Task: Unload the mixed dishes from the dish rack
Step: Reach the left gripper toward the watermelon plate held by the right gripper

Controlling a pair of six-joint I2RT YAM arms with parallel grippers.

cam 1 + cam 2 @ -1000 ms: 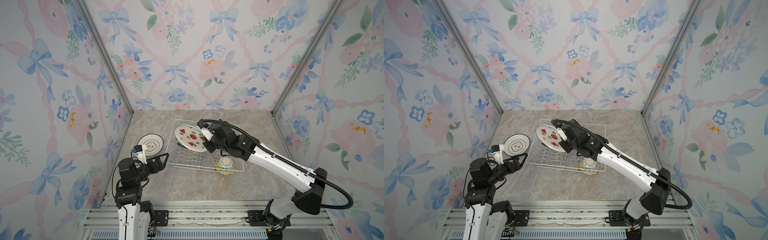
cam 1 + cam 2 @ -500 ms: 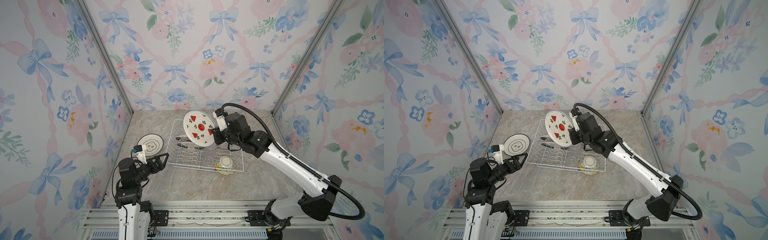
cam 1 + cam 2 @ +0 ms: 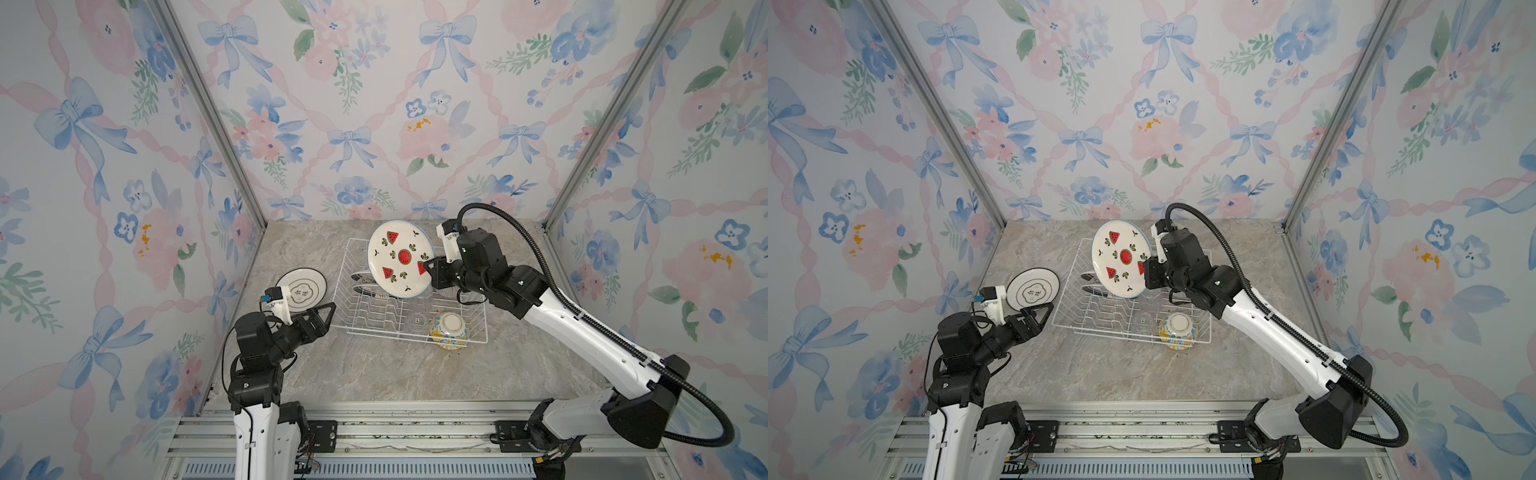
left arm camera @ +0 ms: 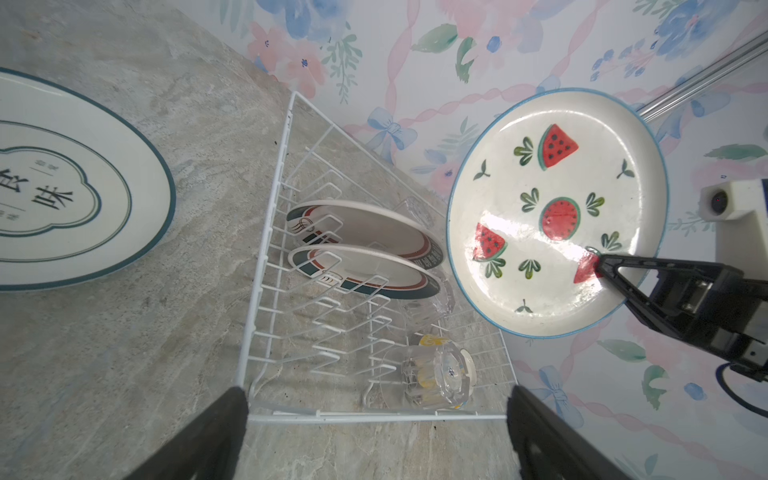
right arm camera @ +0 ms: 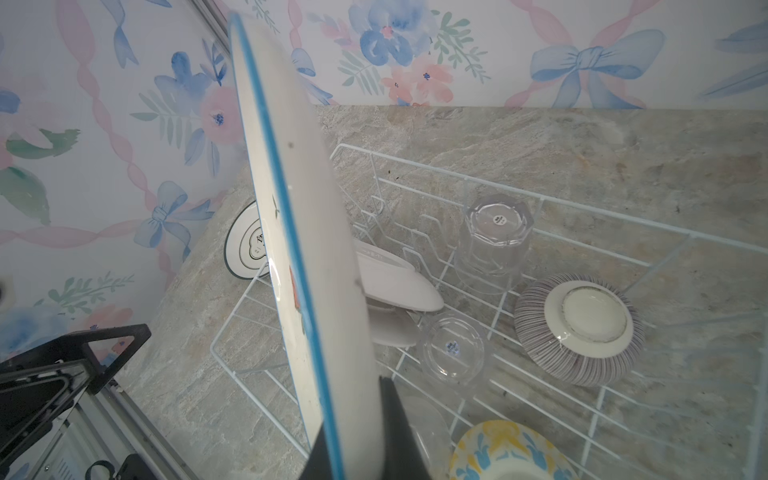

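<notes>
- Clenched the right gripper (image 3: 428, 266) on the watermelon plate (image 3: 399, 257), pinching the rim at about 4 o'clock of the plate's face.
- Held that plate in the air, tilted nearly upright, above the 12 o'clock half of the dish rack (image 3: 370, 309), clear of the dividers.
- Spread the left gripper (image 3: 326, 316) wide, holding nothing, at 8 o'clock of the rack, just off its corner.
- Found the teal-rimmed plate (image 3: 301, 289) flat on the table (image 3: 374, 374) at 9 o'clock of the rack, just beside it.
- Saw two dark-rimmed plates (image 4: 365, 230) leaning in the dividers on the rack's 9 o'clock side.
- Saw the yellow-blue bowl (image 3: 449, 330) upside down in the rack's 5 o'clock corner, with a clear glass cup (image 3: 417, 321) close at its 9 o'clock.
- Made out, in the right wrist view, the purple-striped bowl (image 5: 577, 328) upside down in the rack and a second glass cup (image 5: 494, 241) inverted near it.
</notes>
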